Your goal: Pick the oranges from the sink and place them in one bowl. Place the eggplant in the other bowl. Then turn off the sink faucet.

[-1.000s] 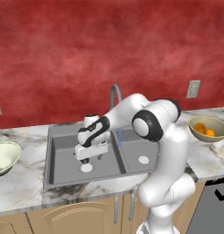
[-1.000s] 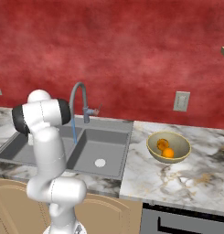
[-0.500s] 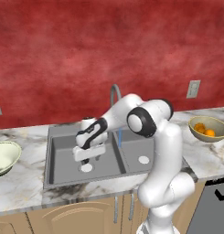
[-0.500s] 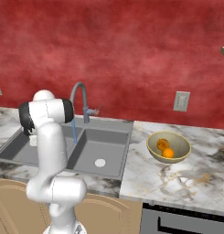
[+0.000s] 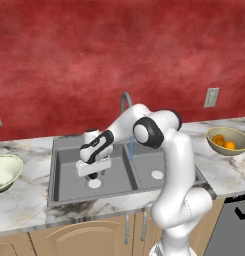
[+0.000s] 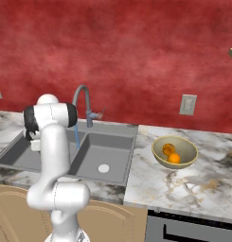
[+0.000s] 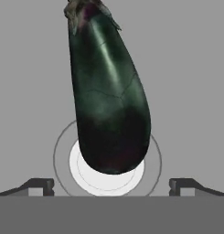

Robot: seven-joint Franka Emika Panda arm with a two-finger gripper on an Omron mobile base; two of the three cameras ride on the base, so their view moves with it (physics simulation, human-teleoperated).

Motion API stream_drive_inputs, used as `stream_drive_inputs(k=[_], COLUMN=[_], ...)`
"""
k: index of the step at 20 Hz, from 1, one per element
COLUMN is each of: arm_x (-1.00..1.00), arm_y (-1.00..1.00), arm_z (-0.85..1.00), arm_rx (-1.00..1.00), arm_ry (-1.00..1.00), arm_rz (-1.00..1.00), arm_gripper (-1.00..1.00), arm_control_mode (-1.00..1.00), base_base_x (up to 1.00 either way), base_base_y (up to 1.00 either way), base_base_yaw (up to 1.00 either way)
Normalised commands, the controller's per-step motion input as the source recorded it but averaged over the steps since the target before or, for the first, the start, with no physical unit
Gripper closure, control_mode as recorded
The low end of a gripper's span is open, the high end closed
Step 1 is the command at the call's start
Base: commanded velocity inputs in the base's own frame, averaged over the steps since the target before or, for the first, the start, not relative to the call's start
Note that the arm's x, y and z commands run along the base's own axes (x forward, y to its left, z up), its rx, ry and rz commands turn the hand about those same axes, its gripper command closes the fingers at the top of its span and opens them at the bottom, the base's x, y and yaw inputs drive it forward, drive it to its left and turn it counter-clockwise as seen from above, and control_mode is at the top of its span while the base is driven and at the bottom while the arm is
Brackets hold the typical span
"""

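Observation:
A dark glossy eggplant lies on the grey floor of the sink's left basin, its fat end covering part of the white drain. My gripper hangs open just above it, one fingertip on each side of that fat end, touching nothing. From the left base view the gripper is low in the left basin, over the drain. Two oranges sit in the tan bowl on the right counter; oranges and bowl also appear from the right. The cream-white bowl stands at the far left. A blue stream runs from the faucet.
The faucet arches over the divider between the basins, its lever at the side. The right basin holds only its drain. My arm blocks the left basin in the right base view. Marble counter spreads right.
The hand has sunk lower and slightly left into the left basin, closing on the eggplant. Its jaws stay wide apart. Bowls and oranges have not moved.

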Motion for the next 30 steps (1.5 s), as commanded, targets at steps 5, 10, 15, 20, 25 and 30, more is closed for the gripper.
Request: stream_drive_inputs(k=[5,10,15,20,25,30], arm_x=[0.24,0.22,0.14,0.0,-0.05,-0.36], arm_y=[0.12,0.04,0.01,0.14,0.0,0.0], arm_z=[-0.13,-0.18,-0.2,-0.17,-0.03,0.3], arm_rx=[-0.02,-0.01,0.0,-0.03,0.0,0.05], arm_ry=[0.0,0.0,0.0,0.0,-0.08,-0.24], arm_rz=[0.0,0.0,0.0,-0.01,0.0,0.0], arm_gripper=[-1.0,-1.0,-1.0,1.0,1.0,1.0], arm_control_mode=[-1.0,-1.0,-1.0,-1.0,-1.0,-1.0], base_base_x=[0.0,0.0,0.0,0.0,0.0,0.0], base_base_y=[0.0,0.0,0.0,0.0,0.0,0.0], base_base_yaw=[0.0,0.0,0.0,0.0,0.0,0.0])
